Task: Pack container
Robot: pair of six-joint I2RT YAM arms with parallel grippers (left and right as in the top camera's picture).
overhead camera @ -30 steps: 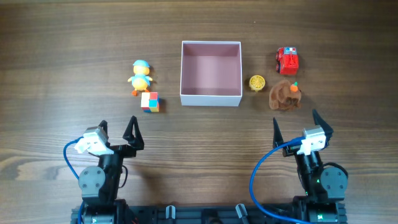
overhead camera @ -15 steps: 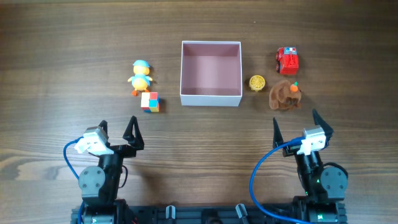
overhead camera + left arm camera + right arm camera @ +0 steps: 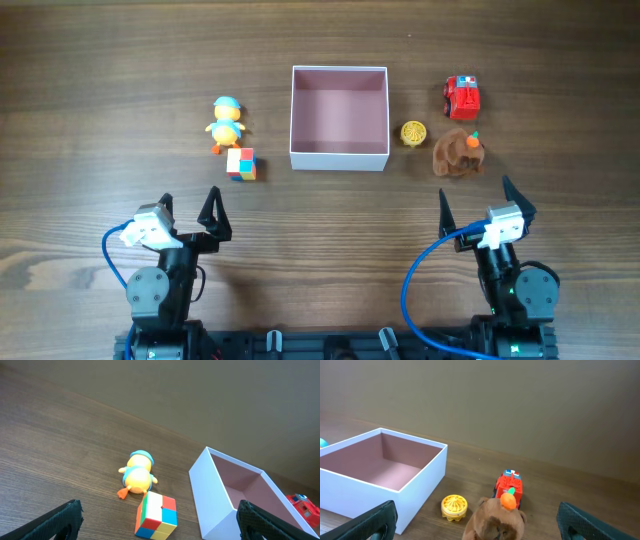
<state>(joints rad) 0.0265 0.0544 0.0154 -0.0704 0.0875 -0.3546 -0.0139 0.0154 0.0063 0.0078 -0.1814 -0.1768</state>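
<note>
**While everything sits apart, nothing is held**

Where the brown wooden counter (image 3: 100, 60) has its middle, a little toward the far edge, sits the square white container with a dusty pink inside (image 3: 339, 160). On its left-edge side is a yellow plastic duck with a blue cap (image 3: 226, 124). A small cube of many colours (image 3: 241, 163) is just beside the duck, closer to the near edge. On the right-edge side are a red toy truck (image 3: 462, 96), a round yellow ridged disc (image 3: 414, 132) close to the container wall, and a brown fuzzy toy with an orange bit on top (image 3: 459, 154). Down by the near edge, the left gripper (image 3: 189, 198) and the right gripper (image 3: 474, 190) are both spread wide, with nothing between their fingers.
</note>
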